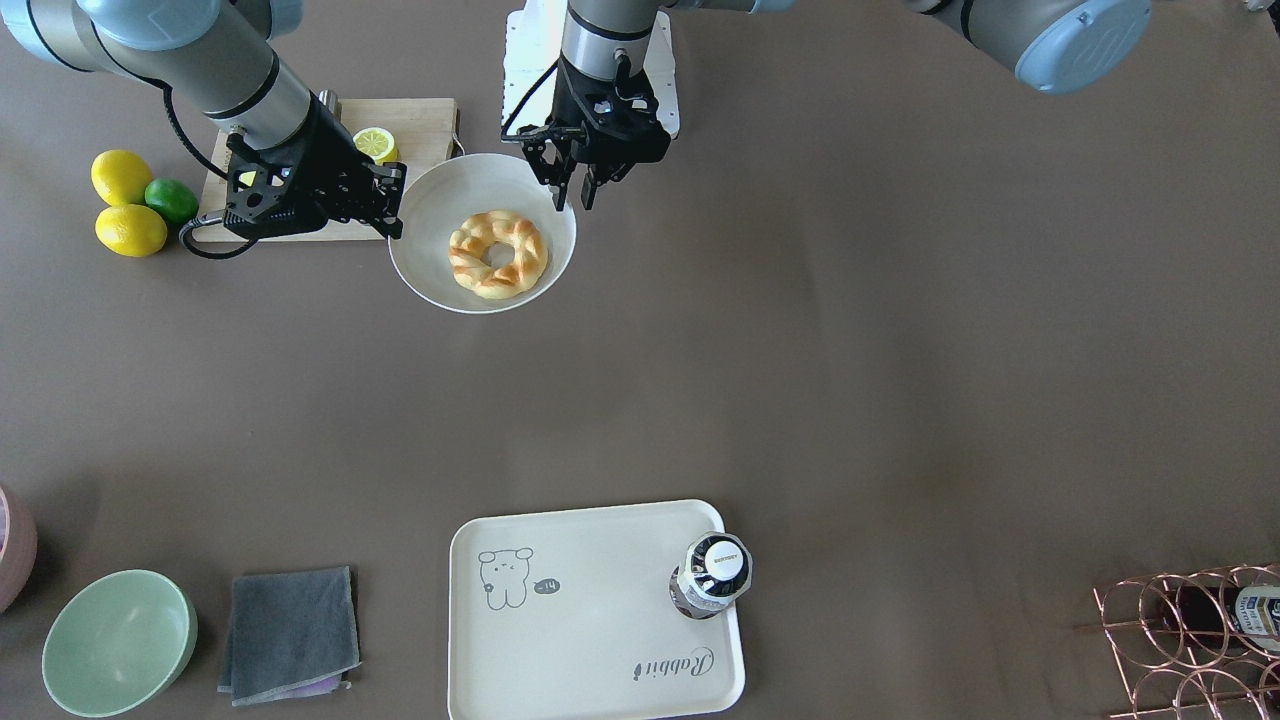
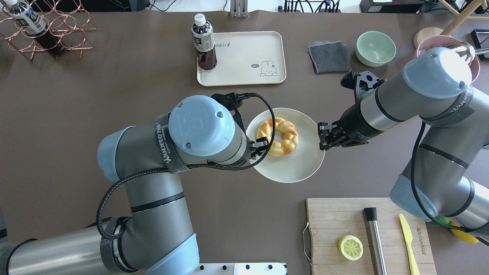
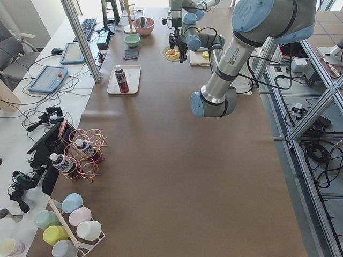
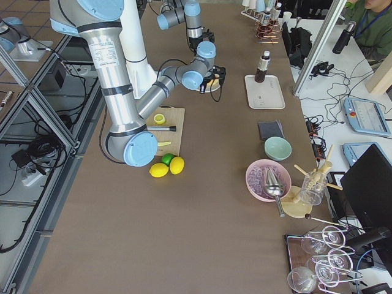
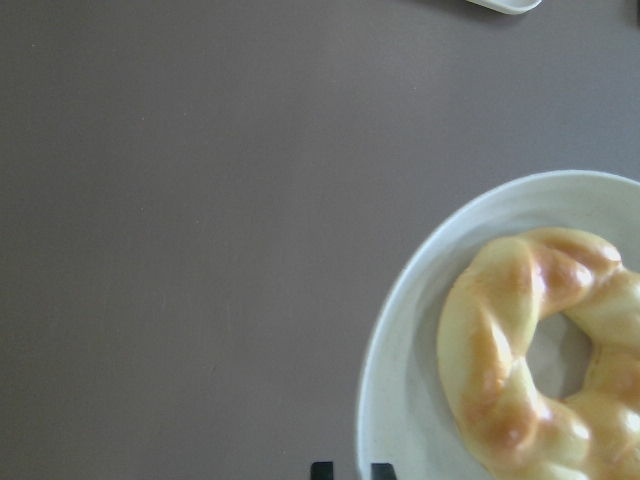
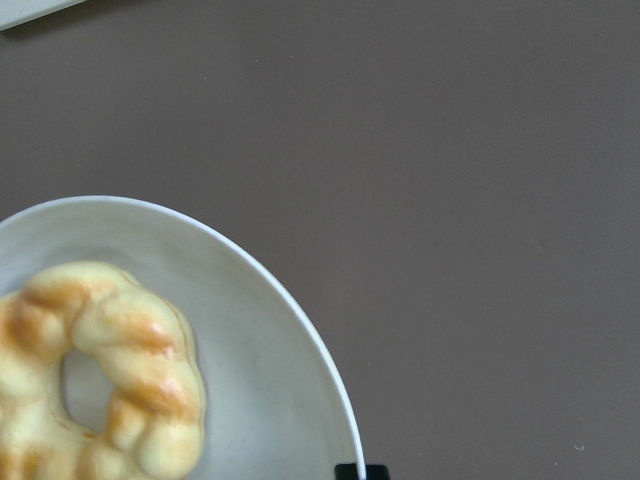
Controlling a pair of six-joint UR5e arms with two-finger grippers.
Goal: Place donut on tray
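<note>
The golden-brown twisted donut (image 1: 497, 254) lies in a round white bowl (image 1: 420, 270) at the middle of the table; it also shows in the overhead view (image 2: 277, 136). My left gripper (image 1: 573, 198) is slightly open and opening around the bowl's rim on one side, with the rim between its fingertips (image 5: 322, 470). My right gripper (image 1: 397, 205) is shut on the opposite rim (image 6: 300, 330). The cream rabbit tray (image 1: 590, 620) lies across the table, far from both grippers, with a dark drink bottle (image 1: 713, 575) standing on one corner.
A wooden cutting board (image 2: 332, 229) with a lemon half (image 2: 350, 247), a knife and a steel bar lies by my right arm. Lemons and a lime (image 1: 130, 205) sit beside it. A green bowl (image 1: 118, 640), a grey cloth (image 1: 290, 632) and a copper wire rack (image 1: 1190, 640) line the far edge.
</note>
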